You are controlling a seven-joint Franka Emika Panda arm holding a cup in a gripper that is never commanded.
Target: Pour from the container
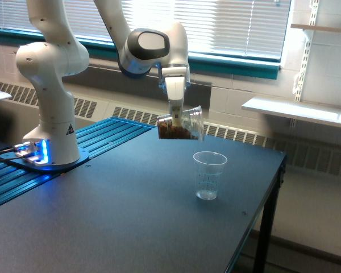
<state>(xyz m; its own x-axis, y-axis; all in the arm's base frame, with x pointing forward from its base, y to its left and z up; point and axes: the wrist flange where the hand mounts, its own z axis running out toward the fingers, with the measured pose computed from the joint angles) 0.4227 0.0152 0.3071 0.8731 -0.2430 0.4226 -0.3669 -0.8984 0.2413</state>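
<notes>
Clear plastic container, loaded with brown bits, is clamped in the gripper, tipped above-left of the marked cup; its rim should be centred overhead before more tilt is added

**Colours in the scene**

The robot arm is white with dark grey joint caps, and blue light glows at its base. The desk is dark slate blue. The container is clear, holding brown material. The measuring cup is clear with faint dark marks. The window sill is teal; the blinds are white.
</notes>
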